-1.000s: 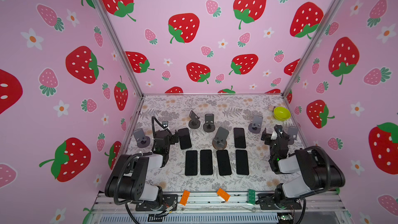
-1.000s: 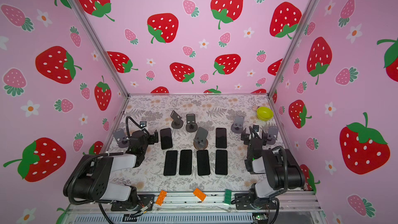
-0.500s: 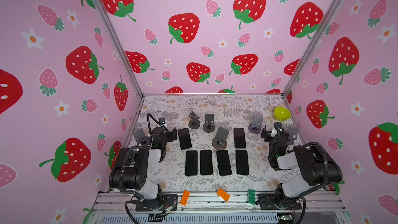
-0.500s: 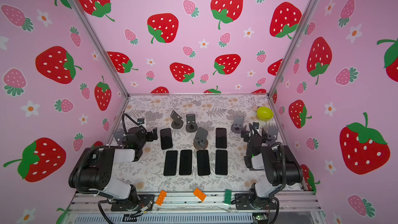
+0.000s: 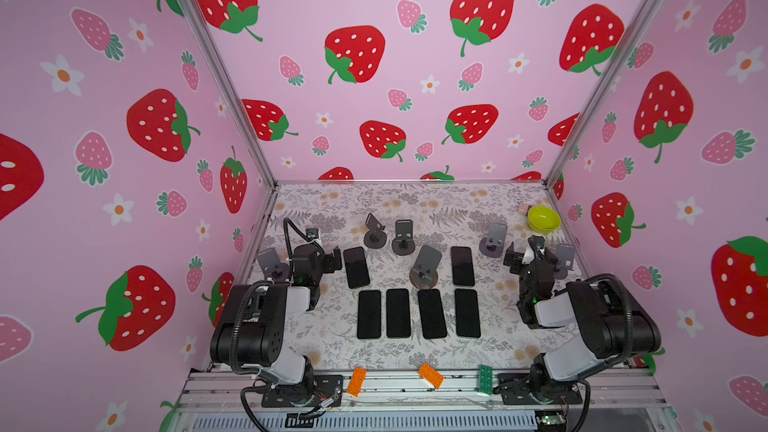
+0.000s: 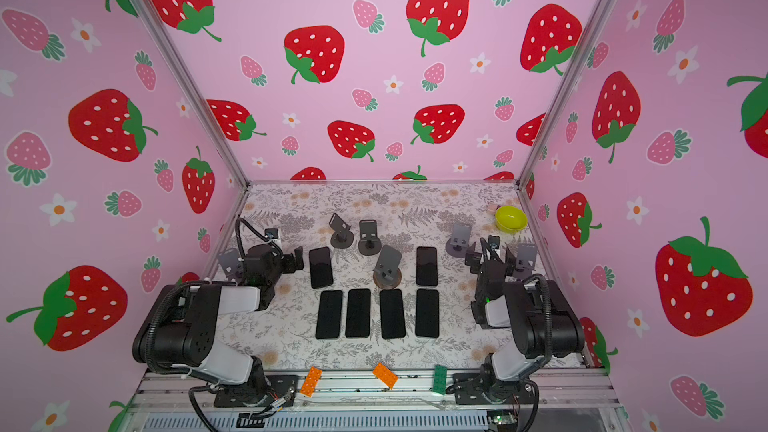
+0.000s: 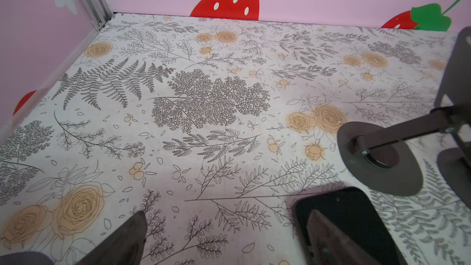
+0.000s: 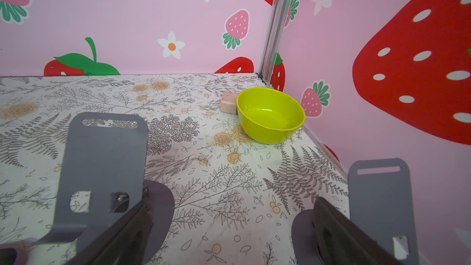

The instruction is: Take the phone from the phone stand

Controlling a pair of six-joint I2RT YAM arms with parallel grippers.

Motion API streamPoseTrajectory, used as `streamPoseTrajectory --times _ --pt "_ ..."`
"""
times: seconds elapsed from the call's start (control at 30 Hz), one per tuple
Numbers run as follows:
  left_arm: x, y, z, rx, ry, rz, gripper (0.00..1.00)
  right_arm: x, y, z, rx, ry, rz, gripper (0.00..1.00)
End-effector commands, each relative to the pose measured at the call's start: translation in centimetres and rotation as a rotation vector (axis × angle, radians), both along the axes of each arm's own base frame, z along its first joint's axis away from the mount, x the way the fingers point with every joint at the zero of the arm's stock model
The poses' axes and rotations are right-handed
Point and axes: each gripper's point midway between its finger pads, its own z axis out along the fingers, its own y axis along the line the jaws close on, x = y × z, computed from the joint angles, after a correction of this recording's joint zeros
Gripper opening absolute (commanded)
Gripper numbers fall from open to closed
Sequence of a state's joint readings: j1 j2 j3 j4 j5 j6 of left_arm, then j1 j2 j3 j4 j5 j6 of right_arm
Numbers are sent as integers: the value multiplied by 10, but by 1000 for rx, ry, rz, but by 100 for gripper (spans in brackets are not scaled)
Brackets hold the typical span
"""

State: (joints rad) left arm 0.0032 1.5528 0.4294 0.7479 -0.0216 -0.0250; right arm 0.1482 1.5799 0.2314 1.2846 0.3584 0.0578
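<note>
Several black phones lie flat on the flowered table: a front row [image 5: 398, 312] and two behind it [image 5: 356, 267] [image 5: 462, 266]. None rests on a phone stand. The grey phone stands are bare: one at the left [image 5: 270, 263], two at the back [image 5: 374, 230], one in the centre [image 5: 424, 268], two at the right [image 5: 492, 238]. My left gripper [image 5: 332, 260] [image 7: 226, 216] is open, low over the table beside the back-left phone [image 7: 351, 207]. My right gripper [image 5: 524, 252] [image 8: 232, 202] is open between the two right stands [image 8: 104, 161] [image 8: 379, 200].
A yellow-green bowl [image 8: 270, 115] and a small pale block [image 8: 229, 105] sit in the far right corner. Pink strawberry walls close in three sides. Orange [image 5: 356, 381] and green [image 5: 484, 378] bricks lie on the front rail.
Both arms moved a little forward, away from their bases, the left gripper moving away from the back-left phone. Both grippers stayed open. Phones and stands have not moved.
</note>
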Motion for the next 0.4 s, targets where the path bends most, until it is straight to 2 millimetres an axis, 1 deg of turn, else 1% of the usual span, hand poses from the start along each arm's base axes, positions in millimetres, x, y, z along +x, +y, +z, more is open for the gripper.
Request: streamPoseTrajectory --times 0.0,0.37 --pt "10 1 14 -7 -39 -4 99 5 4 10 -6 -29 13 100" --pt "10 2 15 -5 -40 -2 99 5 4 10 -6 -29 14 100"
